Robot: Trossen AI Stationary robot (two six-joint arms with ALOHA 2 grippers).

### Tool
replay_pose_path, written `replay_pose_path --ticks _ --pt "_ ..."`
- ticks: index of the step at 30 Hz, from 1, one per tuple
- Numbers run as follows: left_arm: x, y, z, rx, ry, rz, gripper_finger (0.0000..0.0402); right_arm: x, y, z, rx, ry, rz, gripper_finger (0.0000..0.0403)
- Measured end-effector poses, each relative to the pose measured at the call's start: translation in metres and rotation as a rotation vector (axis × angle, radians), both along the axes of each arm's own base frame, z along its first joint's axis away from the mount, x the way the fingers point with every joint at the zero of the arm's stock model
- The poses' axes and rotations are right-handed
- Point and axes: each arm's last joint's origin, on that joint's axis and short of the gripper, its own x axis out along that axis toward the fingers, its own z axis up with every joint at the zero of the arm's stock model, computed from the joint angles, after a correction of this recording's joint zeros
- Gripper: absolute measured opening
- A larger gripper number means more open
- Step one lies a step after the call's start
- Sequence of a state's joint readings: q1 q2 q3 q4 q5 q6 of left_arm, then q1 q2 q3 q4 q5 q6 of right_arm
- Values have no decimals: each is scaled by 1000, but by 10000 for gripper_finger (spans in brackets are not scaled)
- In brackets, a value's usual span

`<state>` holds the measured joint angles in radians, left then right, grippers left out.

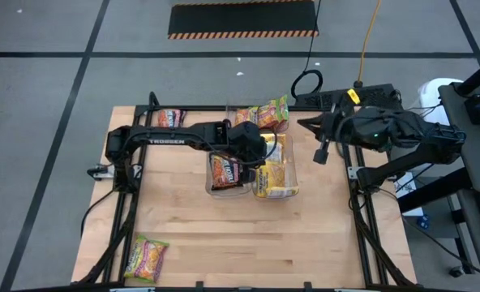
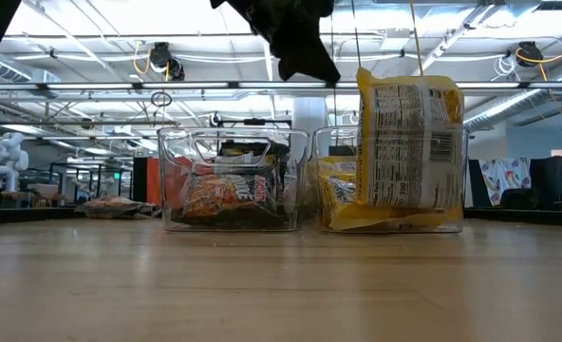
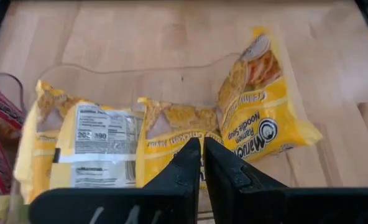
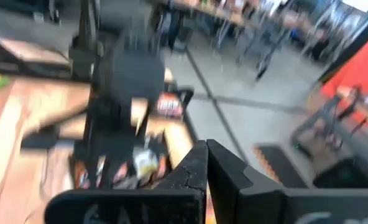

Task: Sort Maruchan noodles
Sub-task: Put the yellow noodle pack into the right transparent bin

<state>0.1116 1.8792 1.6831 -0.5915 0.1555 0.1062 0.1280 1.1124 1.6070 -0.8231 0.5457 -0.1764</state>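
Hiding bin contents (partly), left end effector (image 1: 264, 154) overhead.

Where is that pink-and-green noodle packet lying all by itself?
In the high view, the pink-green packet lies flat on the table's near-left corner, beside the left frame rail, far from the clear bins at the middle.

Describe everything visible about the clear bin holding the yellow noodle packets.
The clear bin is a small see-through plastic box with an open top, standing upright mid-table, right beside a second clear bin holding orange-red packets. Inside are several yellow packets; one yellow packet stands on end, its pale printed back rising above the rim. The left gripper hangs just above it, holding nothing.
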Motion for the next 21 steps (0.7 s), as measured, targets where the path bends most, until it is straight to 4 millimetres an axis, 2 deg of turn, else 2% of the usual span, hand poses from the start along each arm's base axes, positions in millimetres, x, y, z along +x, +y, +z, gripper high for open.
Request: replay_pose_path --ticks 3,9,16,21 --pt "-11 2 10 -1 23 5 26 -1 0 -10 45 81 -6 0" --pt "-45 9 48 -1 -6 38 26 6 9 -28 255 248 181 0" --pt "-84 11 88 9 -74 61 26 32 15 -53 456 403 125 1" --pt "-113 5 109 18 -90 53 26 52 22 -73 542 545 187 22"
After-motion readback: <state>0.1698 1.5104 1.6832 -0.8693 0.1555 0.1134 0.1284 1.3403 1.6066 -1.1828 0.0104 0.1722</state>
